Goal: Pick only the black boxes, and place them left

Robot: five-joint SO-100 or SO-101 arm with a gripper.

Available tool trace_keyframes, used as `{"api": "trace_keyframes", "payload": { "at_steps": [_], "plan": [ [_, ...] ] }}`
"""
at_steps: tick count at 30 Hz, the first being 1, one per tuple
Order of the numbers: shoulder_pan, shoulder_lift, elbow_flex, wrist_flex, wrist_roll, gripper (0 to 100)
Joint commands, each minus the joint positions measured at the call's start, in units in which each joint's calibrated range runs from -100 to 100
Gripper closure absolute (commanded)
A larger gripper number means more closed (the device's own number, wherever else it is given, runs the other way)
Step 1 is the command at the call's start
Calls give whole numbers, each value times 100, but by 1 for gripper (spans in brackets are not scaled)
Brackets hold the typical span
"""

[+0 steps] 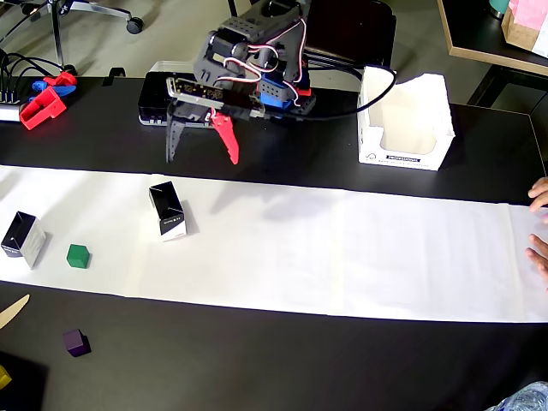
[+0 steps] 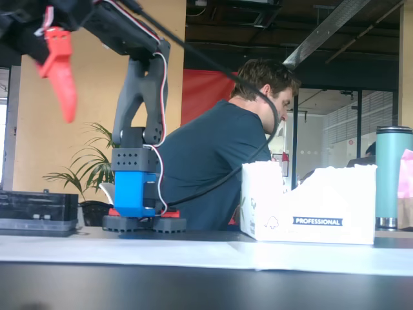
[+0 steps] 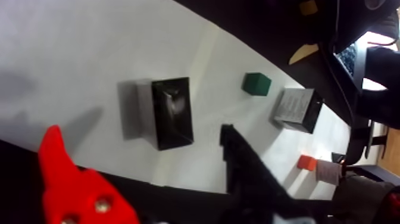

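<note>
A black table (image 1: 342,360) carries a white paper strip (image 1: 342,257), purple cube (image 1: 75,342), possibly cardboard carton (image 1: 402,120).

A green cube (image 1: 78,255) sits on the white paper strip (image 1: 342,257), a purple cube (image 1: 75,342) nearer on the black table (image 1: 300,360), a white carton (image 1: 402,120) far right.

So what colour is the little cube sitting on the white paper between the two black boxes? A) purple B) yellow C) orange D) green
D: in the overhead view the green cube lies on the white paper between the two black boxes; the purple cube is off the paper.
</note>
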Motion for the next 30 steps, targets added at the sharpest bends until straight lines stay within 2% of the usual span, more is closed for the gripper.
{"api": "trace_keyframes", "payload": {
  "at_steps": [1,5,19,24,30],
  "plan": [
    [353,604,-1246,13,194,50],
    [465,1268,-1592,13,372,50],
    [197,2603,-1778,-59,330,50],
    [-210,3117,-2319,-59,-206,50],
    [-349,3354,-2044,-59,-238,51]
  ]
}}
